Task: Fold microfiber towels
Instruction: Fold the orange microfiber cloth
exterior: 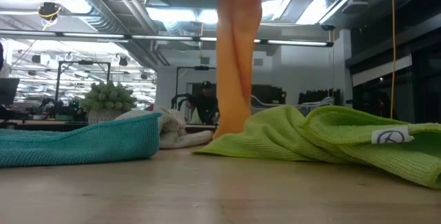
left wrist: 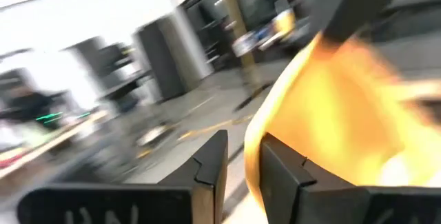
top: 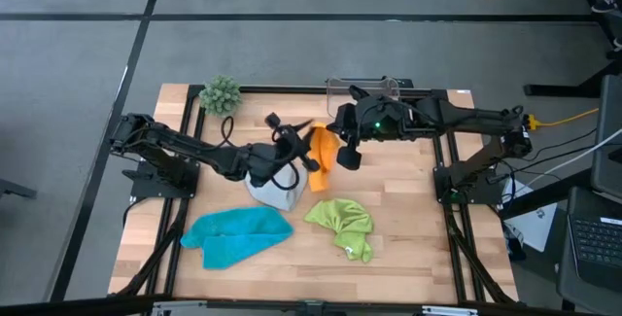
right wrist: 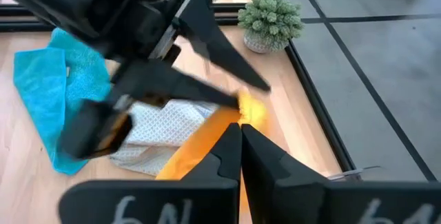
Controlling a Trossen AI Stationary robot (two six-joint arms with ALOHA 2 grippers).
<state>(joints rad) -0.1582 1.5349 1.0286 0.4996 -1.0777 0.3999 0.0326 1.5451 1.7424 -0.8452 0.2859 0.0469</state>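
Observation:
The orange towel (top: 323, 156) hangs in a long strip (exterior: 238, 58) over the table's middle, with my right gripper (right wrist: 240, 138) shut on its top. My left gripper (left wrist: 242, 158) comes level from the left; its fingers stand a little apart around the towel's side edge (left wrist: 252, 162), and it also shows in the right wrist view (right wrist: 251, 94). The grey towel (top: 275, 192) lies crumpled below the left gripper. The turquoise towel (top: 238, 234) and the lime green towel (top: 340, 224) lie bunched near the front edge. My right gripper pinches the orange towel's upper end (right wrist: 245, 114) between its two fingers, slanting down from the table's right. The towel hangs slack below the fingers, and its lower end (exterior: 231, 129) rests on the table. My left gripper has the towel's edge between its fingers; whether they touch it I cannot tell.
A small green plant (top: 221, 93) stands at the far left corner and a clear plastic box (top: 364, 87) at the far edge. The wooden table (top: 418, 248) shows bare wood at the front right.

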